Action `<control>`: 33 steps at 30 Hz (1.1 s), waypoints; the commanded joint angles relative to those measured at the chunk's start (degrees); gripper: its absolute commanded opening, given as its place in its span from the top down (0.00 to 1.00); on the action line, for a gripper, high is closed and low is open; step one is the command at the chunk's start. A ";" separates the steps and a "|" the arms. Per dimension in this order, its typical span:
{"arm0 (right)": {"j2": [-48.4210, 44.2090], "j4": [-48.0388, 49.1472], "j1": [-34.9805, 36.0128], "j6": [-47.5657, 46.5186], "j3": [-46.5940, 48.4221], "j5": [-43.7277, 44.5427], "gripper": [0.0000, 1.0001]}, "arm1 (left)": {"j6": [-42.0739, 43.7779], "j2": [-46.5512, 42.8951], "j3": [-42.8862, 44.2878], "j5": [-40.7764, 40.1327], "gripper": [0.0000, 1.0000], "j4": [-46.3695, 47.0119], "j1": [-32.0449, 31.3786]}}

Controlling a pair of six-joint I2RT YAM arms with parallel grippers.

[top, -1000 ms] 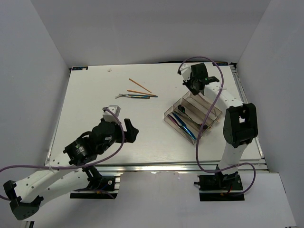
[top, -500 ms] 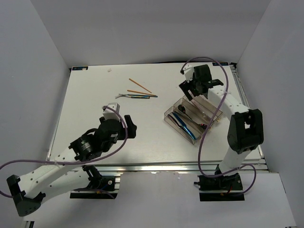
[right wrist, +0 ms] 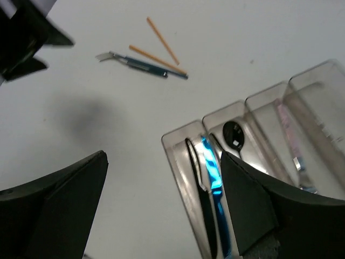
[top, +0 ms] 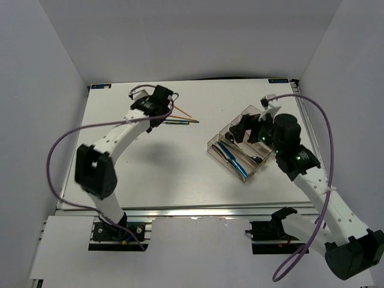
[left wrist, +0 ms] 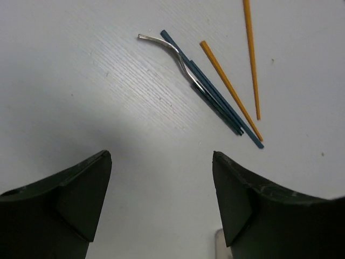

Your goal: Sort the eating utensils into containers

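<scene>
My left gripper (left wrist: 161,162) hangs open over bare table, just short of the loose eating utensils. These are a bent silver fork (left wrist: 175,51) lying across a dark blue piece (left wrist: 213,94), with two orange chopsticks (left wrist: 229,89) beside them. From above, the left gripper (top: 165,108) sits at the far left, partly covering that group. My right gripper (right wrist: 163,162) is open and empty, above the far end of the clear containers tray (right wrist: 180,162). Inside the tray lie a blue knife (right wrist: 213,178), a dark knife (right wrist: 197,183), a black spoon (right wrist: 233,134) and a pink-handled fork (right wrist: 285,118).
The tray (top: 216,139) lies diagonally right of the table's middle, under my right gripper (top: 243,123). White walls enclose the table on three sides. A purple cable loops from each arm.
The left arm has swung from the near left up to the far side, over the loose utensils. The right gripper has opened and risen higher above the tray.
</scene>
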 commanded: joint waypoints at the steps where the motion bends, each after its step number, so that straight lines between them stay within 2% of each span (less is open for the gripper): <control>1: -1.66 6.89 -0.52 10.92 -8.06 -8.17 0.11 | -8.32 9.64 15.62 1.28 0.17 -8.72 0.65; 2: -1.58 5.22 -0.52 12.06 -7.97 -9.04 0.11 | -9.29 15.76 19.79 0.93 0.18 -10.32 0.83; 3: -1.31 3.37 -0.43 12.15 -7.28 -11.14 0.11 | -9.91 18.69 23.74 -0.73 0.22 -11.64 0.83; 6: -2.01 -0.60 -0.08 11.89 -7.53 -14.40 0.11 | -12.80 28.35 37.46 -5.55 0.26 -17.71 0.91; 7: -2.71 -0.77 0.01 11.89 -8.05 -14.59 0.11 | -13.60 30.22 39.93 -6.45 0.28 -19.98 1.00; 8: -4.28 -0.95 0.10 12.06 -8.67 -14.68 0.11 | -14.39 31.98 43.00 -6.81 0.37 -20.44 1.35; 11: -6.92 -2.09 0.19 11.63 -10.52 -14.50 0.11 | -16.15 35.77 43.39 -6.37 0.44 -19.92 1.97; 16: -8.61 -2.80 0.19 9.96 -12.97 -16.17 0.11 | -18.00 36.92 39.52 -7.95 0.45 -15.63 2.14; 19: -9.13 -2.71 0.19 10.04 -14.47 -18.19 0.11 | -16.42 38.05 38.81 -7.69 0.49 -12.72 2.93; 33: -11.07 -0.16 0.71 12.15 -18.17 -22.68 0.11 | -13.96 43.42 37.76 -4.18 0.53 -8.59 6.10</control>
